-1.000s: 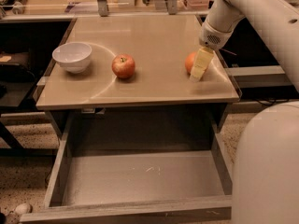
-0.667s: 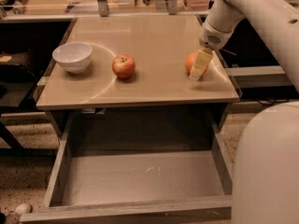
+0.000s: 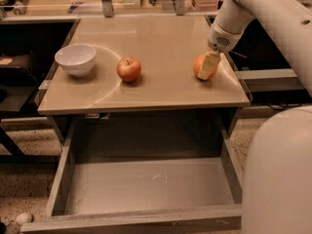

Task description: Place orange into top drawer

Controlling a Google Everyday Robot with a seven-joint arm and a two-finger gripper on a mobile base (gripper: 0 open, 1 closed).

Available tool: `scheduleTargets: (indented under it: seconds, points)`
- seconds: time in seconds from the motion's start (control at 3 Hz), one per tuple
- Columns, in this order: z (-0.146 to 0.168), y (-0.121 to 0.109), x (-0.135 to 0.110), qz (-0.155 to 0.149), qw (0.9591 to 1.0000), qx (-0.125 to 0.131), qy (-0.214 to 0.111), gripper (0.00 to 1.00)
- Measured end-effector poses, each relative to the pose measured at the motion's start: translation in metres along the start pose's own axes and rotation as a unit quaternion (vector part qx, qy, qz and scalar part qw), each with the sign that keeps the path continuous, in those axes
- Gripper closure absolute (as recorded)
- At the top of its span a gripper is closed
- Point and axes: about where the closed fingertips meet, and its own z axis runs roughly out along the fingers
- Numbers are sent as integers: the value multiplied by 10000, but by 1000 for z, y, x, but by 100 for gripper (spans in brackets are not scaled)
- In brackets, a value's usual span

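The orange (image 3: 197,64) sits on the tan tabletop (image 3: 161,38) near its right edge. My gripper (image 3: 206,67) is down at the orange, reaching in from the upper right on the white arm (image 3: 253,9), and it covers the orange's right side. The top drawer (image 3: 122,189) is pulled out below the table's front edge, with a bare grey floor and faint white scuffs. Nothing lies in it.
A red-yellow apple (image 3: 128,69) stands at the table's middle and a white bowl (image 3: 75,59) at its left. My white base (image 3: 280,174) fills the lower right, beside the drawer. Shelves and clutter line the far edge.
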Motion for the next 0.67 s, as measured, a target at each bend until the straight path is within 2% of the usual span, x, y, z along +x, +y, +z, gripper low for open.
scheduleTargets:
  seconds: [0.33,0.67]
  points:
    - [-1,0,-2,-37,10000,20,-17,88]
    - [-25,13,-3,-150,9997,210,-2,100]
